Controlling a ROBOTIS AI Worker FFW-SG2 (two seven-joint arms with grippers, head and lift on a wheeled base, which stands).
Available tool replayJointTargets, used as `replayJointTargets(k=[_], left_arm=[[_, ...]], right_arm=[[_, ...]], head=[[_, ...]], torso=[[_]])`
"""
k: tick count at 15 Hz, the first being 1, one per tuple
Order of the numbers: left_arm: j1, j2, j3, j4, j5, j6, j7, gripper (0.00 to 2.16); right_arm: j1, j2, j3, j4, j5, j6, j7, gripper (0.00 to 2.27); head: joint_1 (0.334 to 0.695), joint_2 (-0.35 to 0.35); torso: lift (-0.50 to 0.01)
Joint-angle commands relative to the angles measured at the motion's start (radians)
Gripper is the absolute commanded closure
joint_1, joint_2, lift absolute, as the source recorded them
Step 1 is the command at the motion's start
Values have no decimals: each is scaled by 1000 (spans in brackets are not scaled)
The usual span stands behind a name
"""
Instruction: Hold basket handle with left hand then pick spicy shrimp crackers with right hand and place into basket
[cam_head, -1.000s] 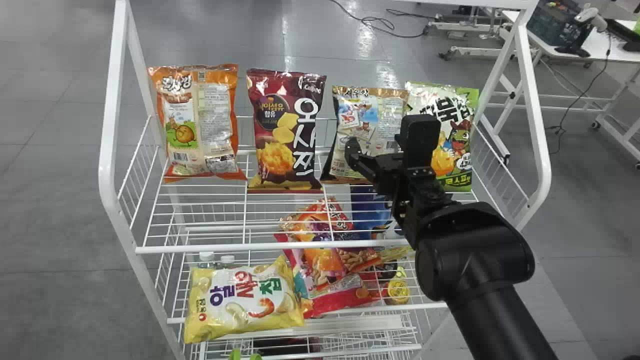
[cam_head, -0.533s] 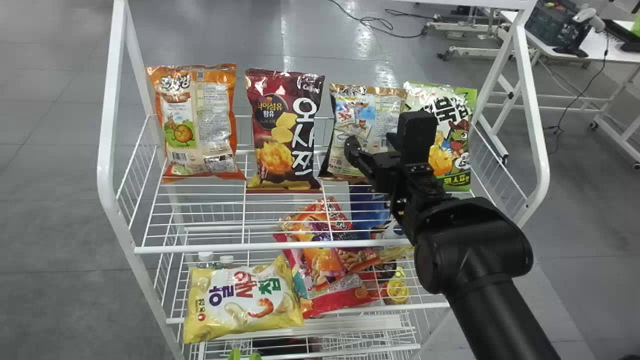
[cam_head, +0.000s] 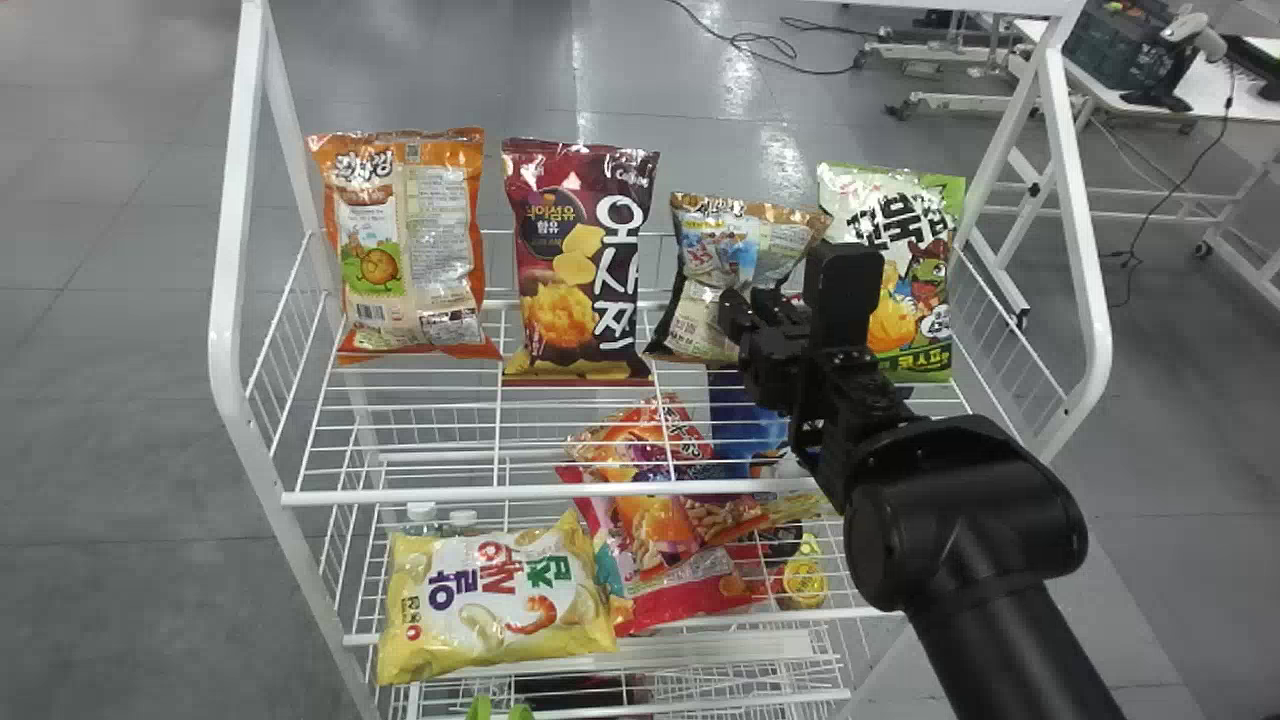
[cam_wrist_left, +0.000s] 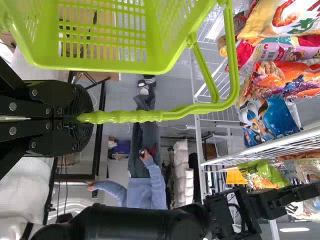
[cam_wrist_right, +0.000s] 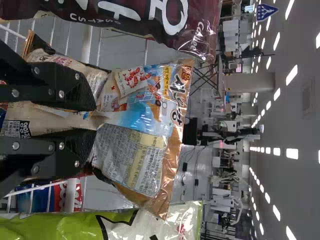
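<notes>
Nearest, in the left wrist view, the left gripper (cam_wrist_left: 78, 118) is closed on the handle (cam_wrist_left: 135, 116) of a green basket (cam_wrist_left: 165, 61). The right gripper (cam_head: 755, 308), right of centre in the head view, is narrow, its fingers (cam_wrist_right: 80, 90) pinching the bag of spicy shrimp crackers (cam_head: 712, 245) by a crumpled fold in its middle. Beyond, a white wire rack (cam_head: 228, 280) spans the frame. On its lower shelf (cam_head: 740, 619), a yellow bag (cam_head: 500, 640) lies at lower left, beside red and orange bags (cam_head: 650, 520) at lower centre. At the upper shelf (cam_head: 450, 493), from left to right, stand an orange bag (cam_head: 430, 240), a maroon bag (cam_head: 550, 290), the gripped crackers and a green bag (cam_head: 945, 190); whether the crackers bear on the shelf cannot be told. Farthest, at upper right of the frame, a white table (cam_head: 1243, 98) carries a handheld scanner (cam_head: 1195, 35) and a dark crate (cam_head: 1115, 45)
</notes>
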Motion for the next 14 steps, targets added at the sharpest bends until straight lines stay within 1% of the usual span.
replayJointTargets(k=[1,7,10,14], left_arm=[[-5,-3,-3,4,-1,1,0,1895],[-13,-3,-16,7,-6,1,0,1895],[-14,-3,-20,4,-10,1,0,1895],[-14,-3,-28,1,-22,1,2,1895]], right_arm=[[30,0,-9,-44,0,-2,0,1926],[107,-5,-52,-192,-2,-17,-14,1922],[160,-21,-72,-300,-61,1,-12,1922],[252,-57,-93,-478,-114,115,-11,1922]], head=[[695,-133],[695,-157],[695,-170],[695,-181]], torso=[[-37],[-37],[-37],[-37]])
